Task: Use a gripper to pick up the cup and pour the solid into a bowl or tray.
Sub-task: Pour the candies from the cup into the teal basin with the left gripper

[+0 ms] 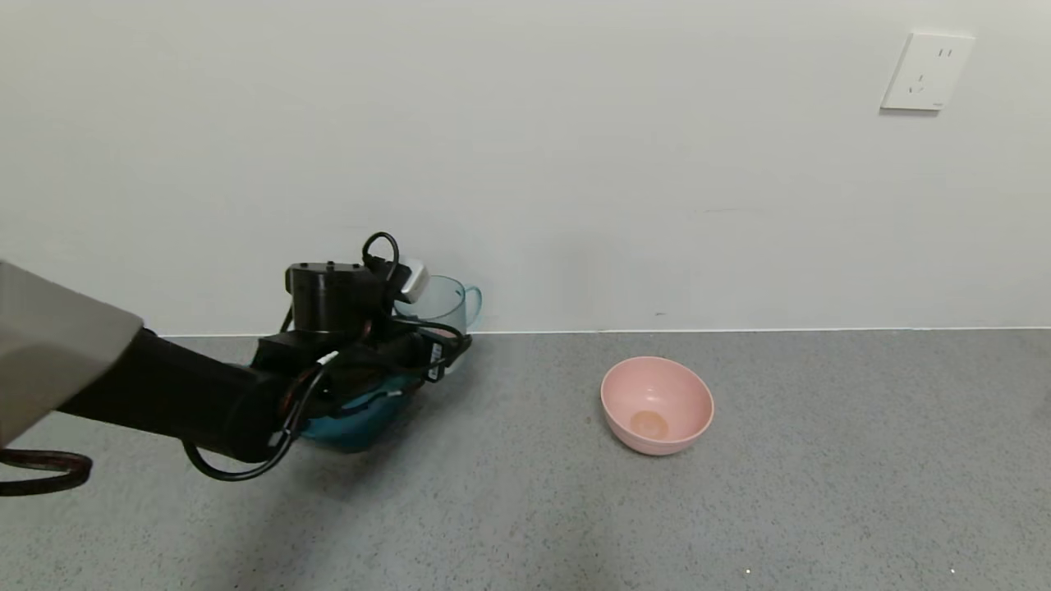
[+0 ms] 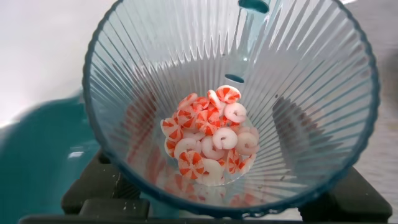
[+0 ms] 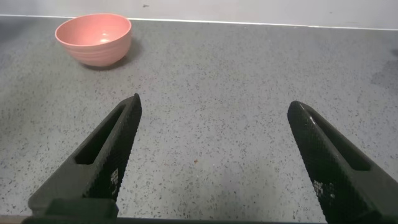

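Note:
My left gripper (image 1: pixel 427 332) is shut on the transparent blue-green ribbed cup (image 1: pixel 447 300) and holds it roughly upright by the wall, beside the dark teal tub (image 1: pixel 361 423), which my arm mostly hides. In the left wrist view the cup (image 2: pixel 298 74) fills the picture. Several orange-red and white round pieces (image 2: pixel 208 140) lie heaped at its bottom. The dark fingers (image 2: pixel 93 190) show outside the cup's wall, and part of the tub (image 2: pixel 37 155) shows beside it. My right gripper (image 3: pixel 214 155) is open and empty above bare counter, out of the head view.
A round pink bowl (image 1: pixel 657 404) stands on the grey speckled counter to the right of the tub, and it also shows in the right wrist view (image 3: pixel 94 38). The white wall runs along the back, with a socket (image 1: pixel 926 72) high on the right.

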Robot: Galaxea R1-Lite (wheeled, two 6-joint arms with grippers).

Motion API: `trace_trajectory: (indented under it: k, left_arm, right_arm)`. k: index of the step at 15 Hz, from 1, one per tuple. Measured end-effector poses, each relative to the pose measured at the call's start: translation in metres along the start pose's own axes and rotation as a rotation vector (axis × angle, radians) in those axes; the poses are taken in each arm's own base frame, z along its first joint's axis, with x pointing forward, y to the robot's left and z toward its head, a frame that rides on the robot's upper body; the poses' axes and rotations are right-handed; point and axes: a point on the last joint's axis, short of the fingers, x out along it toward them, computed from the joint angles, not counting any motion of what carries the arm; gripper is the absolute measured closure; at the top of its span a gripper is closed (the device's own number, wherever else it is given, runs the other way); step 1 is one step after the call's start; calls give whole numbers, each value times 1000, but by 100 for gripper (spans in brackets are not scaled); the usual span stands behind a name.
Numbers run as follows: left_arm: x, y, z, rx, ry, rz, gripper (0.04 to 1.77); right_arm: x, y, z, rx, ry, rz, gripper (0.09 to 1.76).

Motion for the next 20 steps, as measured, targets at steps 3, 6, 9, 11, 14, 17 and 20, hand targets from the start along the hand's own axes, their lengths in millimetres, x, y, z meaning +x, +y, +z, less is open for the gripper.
trace_trajectory:
  k: [3,6,9,11,14,17,20]
  left_arm:
    - [-13,39,11,81,-16,96,51]
    - [-22,64,13,176,-16,165,51]
    - [-26,80,9,262,12,214,51]
    - [-27,88,5,341,35,234,51]
    - [-31,102,1,480,75,265,51]
    - [-35,117,-5,643,125,299,51]
    - [-38,132,-11,800,180,325,51]
  right_arm:
    - [0,0,0,0,0,0,14]
    - [0,0,0,0,0,-1,14]
    - [0,0,0,0,0,0,14]
    - [0,0,0,0,0,0,14]
    - [0,0,0,0,0,0,14]
    - [0,0,0,0,0,0,14]
    - [0,0,0,0,0,-1,14]
